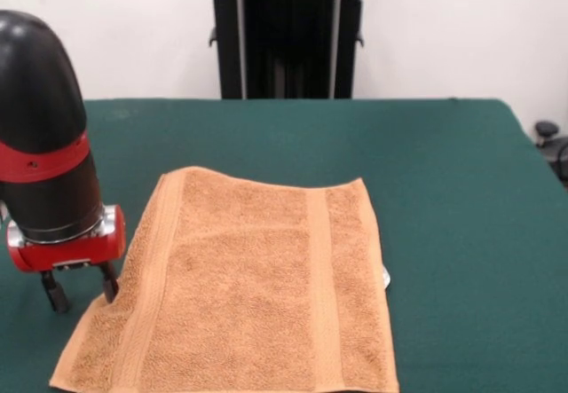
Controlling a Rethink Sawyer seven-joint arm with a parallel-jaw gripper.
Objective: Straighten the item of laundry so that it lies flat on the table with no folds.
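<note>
The orange-tan towel (248, 295) lies spread on the green table (444, 171), near the front edge. It has one woven band along its left edge and another right of the middle, and its lower edge runs out of the picture. It looks mostly flat, with a slightly wavy far edge. My gripper (82, 291) hangs low at the towel's left edge. Its two fingers stand apart with nothing between them. The right finger (109, 285) is at or touching the towel's edge, and the left finger is over bare table.
The robot's black pedestal (288, 38) stands behind the table's far edge. A small pale bit (386, 278) peeks out from under the towel's right edge. A dark object (546, 131) sits off the table at the right.
</note>
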